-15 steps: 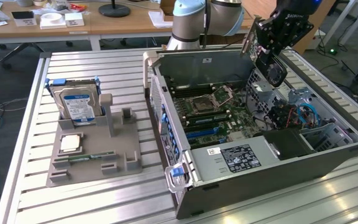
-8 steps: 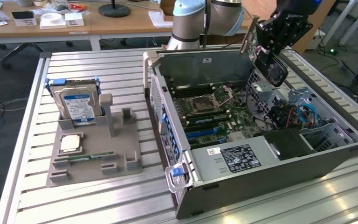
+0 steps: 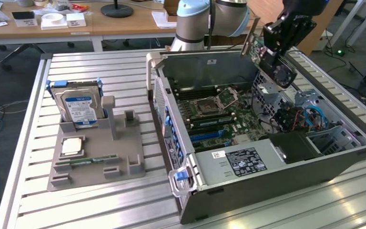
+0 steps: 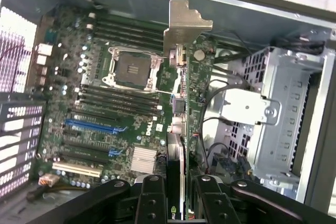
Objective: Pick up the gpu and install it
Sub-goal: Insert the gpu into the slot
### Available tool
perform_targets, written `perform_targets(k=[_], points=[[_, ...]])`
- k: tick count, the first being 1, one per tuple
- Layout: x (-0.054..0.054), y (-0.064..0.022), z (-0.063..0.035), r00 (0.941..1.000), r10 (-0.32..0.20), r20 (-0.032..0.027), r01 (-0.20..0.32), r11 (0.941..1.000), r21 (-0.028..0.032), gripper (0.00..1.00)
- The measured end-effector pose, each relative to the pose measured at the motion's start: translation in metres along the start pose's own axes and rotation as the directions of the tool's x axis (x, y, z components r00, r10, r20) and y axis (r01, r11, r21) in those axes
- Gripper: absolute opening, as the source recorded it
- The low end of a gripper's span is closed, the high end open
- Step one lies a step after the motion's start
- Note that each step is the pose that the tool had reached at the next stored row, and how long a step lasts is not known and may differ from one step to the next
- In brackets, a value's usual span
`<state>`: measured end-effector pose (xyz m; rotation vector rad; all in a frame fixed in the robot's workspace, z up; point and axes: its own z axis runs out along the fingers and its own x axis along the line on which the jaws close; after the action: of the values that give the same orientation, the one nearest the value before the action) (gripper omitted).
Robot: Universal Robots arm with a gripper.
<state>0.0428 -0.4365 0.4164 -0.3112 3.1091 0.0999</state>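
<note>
My gripper (image 3: 278, 36) is shut on the gpu (image 3: 273, 64), a card with a green board and a black cooler, and holds it tilted in the air above the far right part of the open computer case (image 3: 266, 167). In the wrist view the gpu (image 4: 181, 124) is seen edge-on between my fingers (image 4: 152, 198), with its silver end bracket (image 4: 186, 24) pointing away from me. Below it lies the motherboard (image 4: 105, 103) with its blue and black expansion slots (image 4: 94, 127) and the CPU socket (image 4: 131, 69).
A grey parts holder (image 3: 97, 152) at the exterior view's left carries a silver hard drive (image 3: 78, 107), a CPU (image 3: 72, 145) and a RAM stick (image 3: 87, 161). Inside the case, a drive cage (image 4: 273, 119) and loose cables (image 3: 297, 117) sit close to the card.
</note>
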Motion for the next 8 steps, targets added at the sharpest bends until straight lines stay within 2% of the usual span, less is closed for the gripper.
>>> perform_targets(k=[4, 8], points=[[0.0, 0.0, 0.0004, 0.9973, -0.073, -0.0044, 0.073, 0.9973, -0.0018, 0.26], [0.0, 0.0, 0.0008, 0.9894, -0.145, -0.0087, 0.145, 0.9895, -0.0039, 0.26]])
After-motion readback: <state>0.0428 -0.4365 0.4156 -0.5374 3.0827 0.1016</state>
